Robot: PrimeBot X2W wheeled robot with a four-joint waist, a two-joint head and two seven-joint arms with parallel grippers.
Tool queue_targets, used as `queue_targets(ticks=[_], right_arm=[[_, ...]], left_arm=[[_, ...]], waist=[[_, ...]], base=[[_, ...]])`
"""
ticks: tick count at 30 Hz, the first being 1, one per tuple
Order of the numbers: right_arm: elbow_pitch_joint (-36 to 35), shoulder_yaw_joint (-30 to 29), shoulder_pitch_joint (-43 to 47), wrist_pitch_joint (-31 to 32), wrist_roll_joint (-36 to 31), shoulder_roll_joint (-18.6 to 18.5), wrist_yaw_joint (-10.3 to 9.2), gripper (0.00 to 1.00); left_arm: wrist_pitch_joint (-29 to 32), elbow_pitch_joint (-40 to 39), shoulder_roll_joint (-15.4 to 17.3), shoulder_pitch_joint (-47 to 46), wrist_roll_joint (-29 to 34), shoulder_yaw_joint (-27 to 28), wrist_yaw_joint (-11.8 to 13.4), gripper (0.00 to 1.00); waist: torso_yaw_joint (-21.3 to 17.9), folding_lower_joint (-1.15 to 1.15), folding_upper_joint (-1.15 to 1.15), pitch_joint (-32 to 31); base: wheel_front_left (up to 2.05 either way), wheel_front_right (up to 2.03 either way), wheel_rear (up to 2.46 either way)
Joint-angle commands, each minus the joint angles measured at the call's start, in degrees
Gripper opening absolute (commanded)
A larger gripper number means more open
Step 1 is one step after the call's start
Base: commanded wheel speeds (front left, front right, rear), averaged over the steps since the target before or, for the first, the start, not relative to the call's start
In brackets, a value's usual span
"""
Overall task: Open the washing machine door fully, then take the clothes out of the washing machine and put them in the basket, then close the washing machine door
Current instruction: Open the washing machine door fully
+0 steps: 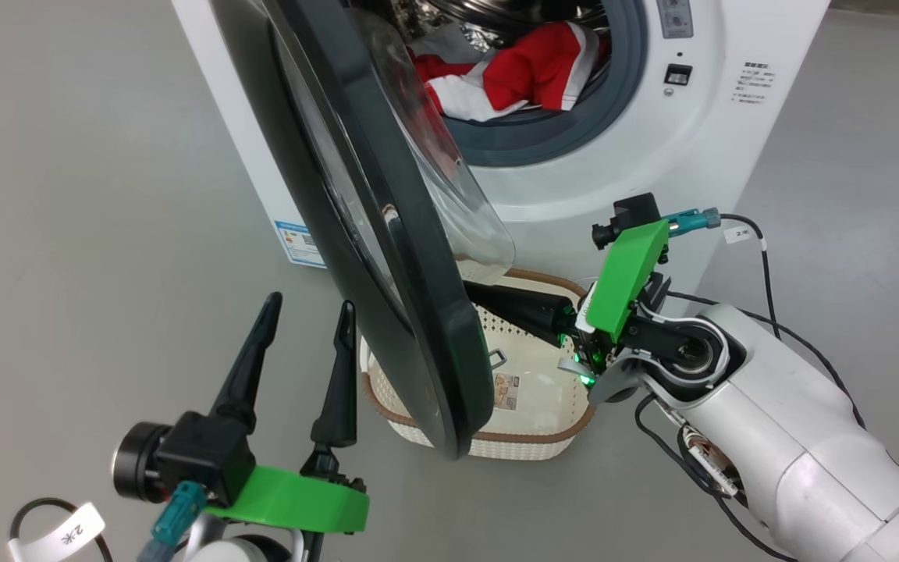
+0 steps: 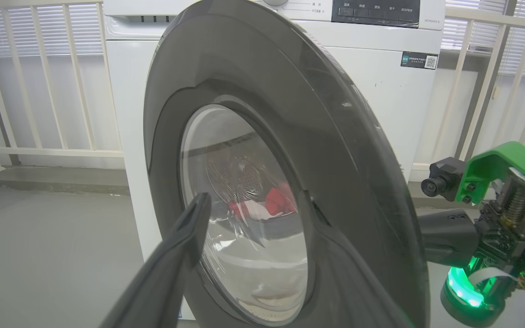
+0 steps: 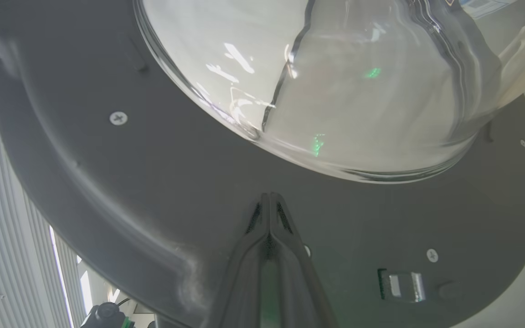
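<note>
The right hand (image 3: pixel 269 196), fingers pinched together and holding nothing, presses the inner rim of the half-open washing machine door (image 1: pixel 387 257). The left hand (image 1: pixel 310 300) gapes empty at seven o'clock. Basket (image 1: pixel 551 437) at six, clothes (image 1: pixel 527 70) in the drum at twelve. Those tips could skid off the gloss.

surface: grey floor (image 1: pixel 67 195) | on it: white washing machine (image 1: pixel 629 172); cream basket (image 1: pixel 527 449) just before its front

red-white clothes (image 1: pixel 527 74), black-rimmed door (image 1: pixel 387 257)
</note>
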Motion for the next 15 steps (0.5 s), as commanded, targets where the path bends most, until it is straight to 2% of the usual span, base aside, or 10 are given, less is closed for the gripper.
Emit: queue_targets(ticks=[1,8,15], right_arm=[[-2.2,1.09,1.1,-0.58,1.08,0.88,0.31,0.0],[-6.83,8.99,0.04,-5.07,7.89,-2.91,0.31,0.0],[-14.0,18.79,-2.72,-11.96,16.67,-8.98,0.31,0.0]], left_arm=[[0.05,-1.59,0.99,-0.16,-0.38,1.92,0.63,1.0],[0.39,-1.5,0.97,-0.12,-0.59,1.58,0.85,1.0],[0.87,-1.23,0.98,0.04,-0.77,1.38,1.32,1.0]], waist=[[0.44,0.0,0.0,-0.04],[1.99,0.0,0.0,-0.16],[4.08,0.0,0.0,-0.02]], base=[[0.0,0.0,0.0],[0.0,0.0,0.0],[0.0,0.0,0.0]])
